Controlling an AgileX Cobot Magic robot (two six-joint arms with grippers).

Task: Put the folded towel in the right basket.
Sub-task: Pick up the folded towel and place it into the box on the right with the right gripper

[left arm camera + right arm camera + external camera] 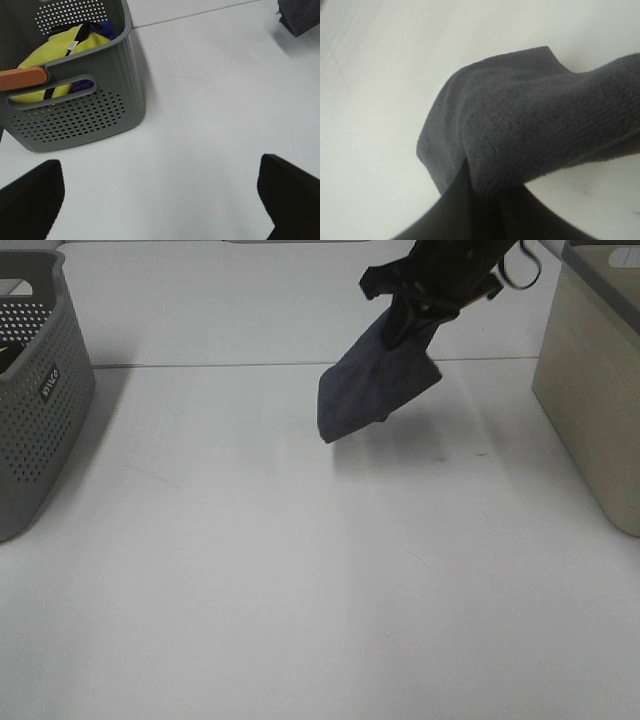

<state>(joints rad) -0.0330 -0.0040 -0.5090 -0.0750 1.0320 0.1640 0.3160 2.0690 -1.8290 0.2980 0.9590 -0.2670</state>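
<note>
Above the worktop (300, 590), toward its far side, the right tool (415, 315) has its jaws closed on the upper end of the folded towel (375, 390), which hangs free in the air with its shadow on the surface below. The towel's long axis slants down from the grip and away from the right basket (590, 410), so its lowest corner trails on the side farthest from the goal. The basket stands apart from the tool, on the robot's right, with bare surface between them. The carrying arm is by far the nearer one. The left tool (160, 200) sits with its jaws spread wide and nothing between them, near the left basket (40, 410) (which already holds yellow cloth). My judgement: the coming move is a sideways carry to the right, high enough that the trailing corner clears the basket's rim.
</note>
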